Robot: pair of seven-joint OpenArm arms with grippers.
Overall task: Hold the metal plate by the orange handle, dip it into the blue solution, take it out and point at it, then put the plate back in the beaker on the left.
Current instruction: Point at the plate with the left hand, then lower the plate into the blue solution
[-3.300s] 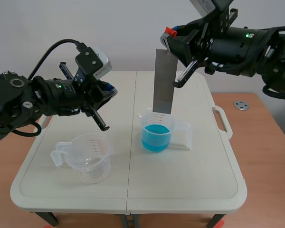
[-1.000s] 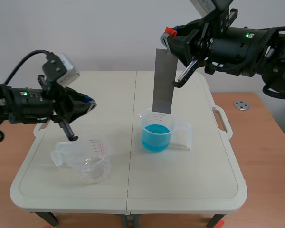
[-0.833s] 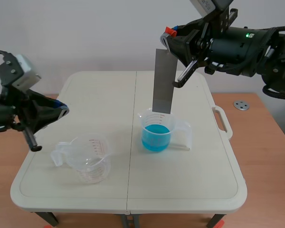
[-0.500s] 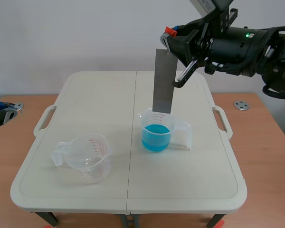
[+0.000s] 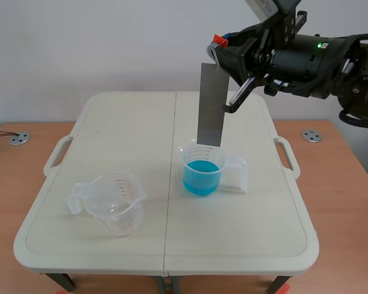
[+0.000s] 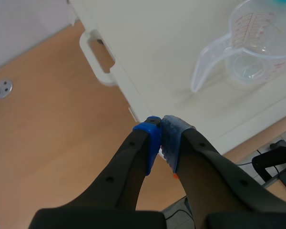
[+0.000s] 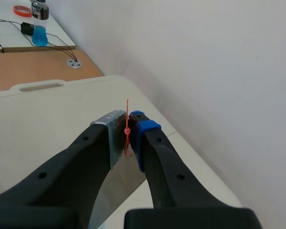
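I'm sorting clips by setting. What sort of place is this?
Likely a robot lab staging a chemistry demo: a folding table, an empty beaker, a beaker of blue solution, and a metal plate held above it by a robot arm.

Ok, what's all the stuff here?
table: one, cream, in the middle.
blue beaker: one, clear, blue liquid, mid-table.
empty beaker: one, clear, table's near left.
plate: one, grey, above the blue beaker.
handle: one, orange, atop the plate.
discs: two, silver, on the wood, one each side.
left hand: one, black, shut, at the table's edge.
right hand: one, black, shut on the plate, raised.
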